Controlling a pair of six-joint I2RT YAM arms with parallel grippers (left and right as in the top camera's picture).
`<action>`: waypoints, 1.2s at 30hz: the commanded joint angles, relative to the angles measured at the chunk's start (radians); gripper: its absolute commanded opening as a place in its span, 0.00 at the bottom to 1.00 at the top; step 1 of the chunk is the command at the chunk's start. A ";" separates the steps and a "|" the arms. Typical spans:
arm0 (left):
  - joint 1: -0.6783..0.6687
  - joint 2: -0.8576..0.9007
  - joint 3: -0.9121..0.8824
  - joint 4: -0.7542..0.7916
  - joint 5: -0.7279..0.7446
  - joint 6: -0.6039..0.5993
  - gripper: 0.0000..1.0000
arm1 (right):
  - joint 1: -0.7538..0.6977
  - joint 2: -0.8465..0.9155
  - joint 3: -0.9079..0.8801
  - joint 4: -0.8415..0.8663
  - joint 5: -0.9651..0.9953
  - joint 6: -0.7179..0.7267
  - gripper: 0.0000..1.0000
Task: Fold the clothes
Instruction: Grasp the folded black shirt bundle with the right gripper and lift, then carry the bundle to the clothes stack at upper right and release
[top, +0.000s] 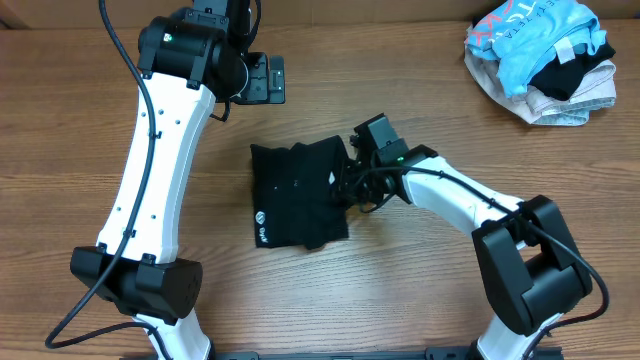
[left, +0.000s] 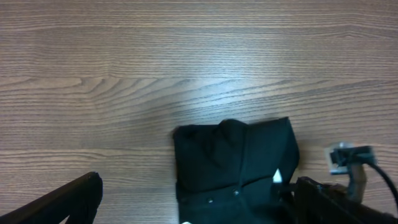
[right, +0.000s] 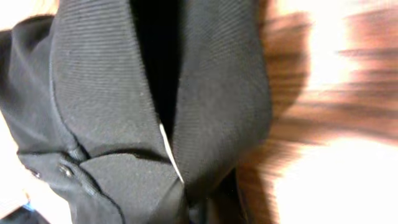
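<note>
On the middle of the brown wood-grain tabletop (top: 400, 290), slightly toward the left edge, lies a folded black button-up shirt (top: 295, 195). The tabletop fills almost every view and little of the room shows. A loose pile of clothes (top: 540, 55), light blue, black, white and pink, sits in the far right corner, well apart from the shirt.

The shirt is folded into a nearly square packet, so no long axis stands out. Its sides run roughly parallel to the edges of the tabletop, turned only a little. A small white logo (top: 260, 237) marks its near left corner, and the near edge is slightly ragged. Small buttons (right: 62, 168) and a ribbed band show up close in the right wrist view.

The left hand (top: 265, 78) hangs above the bare wood beyond the shirt's far edge and holds nothing. One finger (left: 68, 199) shows far out at the side of its own view, so it looks spread wide.

The right hand (top: 350, 182) is at the shirt's right edge, against the cloth. Black on black, whether it grips the cloth cannot be told.
</note>
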 joint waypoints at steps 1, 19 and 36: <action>0.003 -0.002 -0.005 -0.003 -0.016 0.019 1.00 | 0.001 0.003 -0.002 0.004 0.071 -0.042 0.31; 0.003 -0.002 -0.005 0.000 -0.049 0.027 1.00 | 0.106 0.117 0.040 0.101 0.162 -0.167 0.60; 0.051 -0.002 -0.005 0.012 -0.054 0.026 1.00 | -0.089 -0.044 0.042 0.303 -0.376 -0.187 0.04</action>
